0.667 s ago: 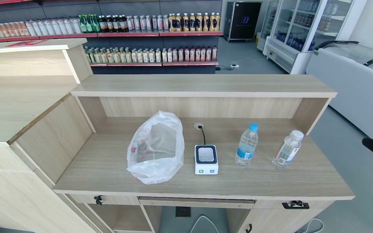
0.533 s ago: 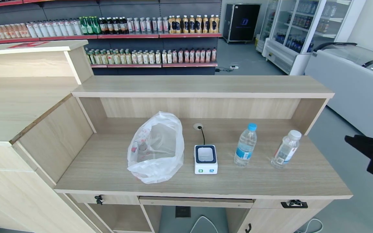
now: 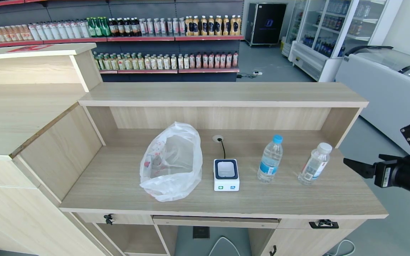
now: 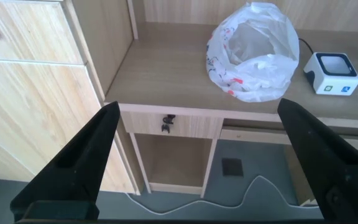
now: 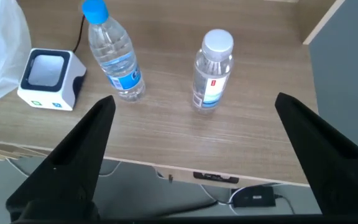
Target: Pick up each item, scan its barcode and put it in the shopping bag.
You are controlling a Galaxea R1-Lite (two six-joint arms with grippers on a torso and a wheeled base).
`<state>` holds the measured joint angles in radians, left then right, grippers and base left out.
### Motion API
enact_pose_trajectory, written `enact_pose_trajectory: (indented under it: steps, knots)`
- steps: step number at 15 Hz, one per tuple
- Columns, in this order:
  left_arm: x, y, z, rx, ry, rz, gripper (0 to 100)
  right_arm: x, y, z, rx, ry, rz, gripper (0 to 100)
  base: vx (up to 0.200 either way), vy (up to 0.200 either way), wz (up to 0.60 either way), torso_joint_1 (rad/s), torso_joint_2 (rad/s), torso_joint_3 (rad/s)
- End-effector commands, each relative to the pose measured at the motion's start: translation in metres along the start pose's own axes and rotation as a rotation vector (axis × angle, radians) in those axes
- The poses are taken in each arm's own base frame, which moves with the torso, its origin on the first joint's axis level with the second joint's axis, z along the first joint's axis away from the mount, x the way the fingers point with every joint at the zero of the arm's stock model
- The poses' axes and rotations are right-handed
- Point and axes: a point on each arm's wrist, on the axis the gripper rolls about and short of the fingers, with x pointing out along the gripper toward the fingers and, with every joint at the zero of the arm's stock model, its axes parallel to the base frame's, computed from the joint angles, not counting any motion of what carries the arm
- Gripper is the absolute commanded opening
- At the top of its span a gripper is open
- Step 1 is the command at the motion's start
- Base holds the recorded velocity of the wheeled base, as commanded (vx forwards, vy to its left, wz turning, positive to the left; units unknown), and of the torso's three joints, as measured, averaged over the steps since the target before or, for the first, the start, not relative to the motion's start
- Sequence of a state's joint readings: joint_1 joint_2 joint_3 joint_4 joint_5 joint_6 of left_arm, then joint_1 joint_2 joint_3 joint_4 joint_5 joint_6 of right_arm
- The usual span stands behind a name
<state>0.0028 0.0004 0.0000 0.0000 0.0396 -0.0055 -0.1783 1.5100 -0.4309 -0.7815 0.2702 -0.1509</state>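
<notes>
Head view. The counter (image 3: 297, 199) is walled at the back under a raised ledge (image 3: 222, 93) and by a slanted panel on its left. Its front edge and the front of its right end are open. The shopping bag (image 3: 171, 161) sits left of centre, mouth gaping up and toward me. The scanner (image 3: 226, 174) is just beside it, window up, with its cable (image 3: 222, 149) running back to a hole in the top. The blue-capped bottle (image 3: 270, 161) and the white-capped bottle (image 3: 313, 165) stand to the right, apart from each other, long axes vertical and caps up. Bare top lies in front of both. The right claw (image 3: 358, 167) hangs off the counter's right end over open floor. Its tip points at the white-capped bottle, with nothing between them.

Left wrist view. The left claw (image 4: 197, 104) has its fingers spread wide and grips nothing. It is above and in front of the counter's front-left edge, with the bag and scanner beyond.

Right wrist view. The fingers (image 5: 73, 162) are wide apart and hold nothing. Both bottles stand upright between them, farther off, with the scanner beside the blue-capped one.
</notes>
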Motion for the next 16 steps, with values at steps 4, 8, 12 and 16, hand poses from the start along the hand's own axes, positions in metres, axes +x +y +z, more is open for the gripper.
enact_pose_trajectory:
  steps: [4,8,12,16]
  knots:
    - [0.000,0.000,0.000,-0.001,0.000,0.001,100,0.046,-0.013,-0.036,0.016,0.074,0.012,100,0.000,0.000,0.00,0.000,0.00,0.000]
    - [0.000,0.000,0.000,-0.001,0.000,0.001,100,0.072,-0.014,-0.051,0.001,0.011,0.105,100,0.000,0.000,0.00,0.000,0.00,0.000]
    - [0.000,0.000,0.000,-0.001,0.000,0.001,100,0.091,-0.006,-0.055,-0.009,0.009,0.193,100,0.000,0.000,0.00,0.000,0.00,0.000]
    - [0.000,0.000,0.000,-0.001,0.000,0.001,100,0.109,-0.005,-0.051,-0.054,-0.029,0.275,100,0.000,0.000,0.00,0.000,0.00,0.000]
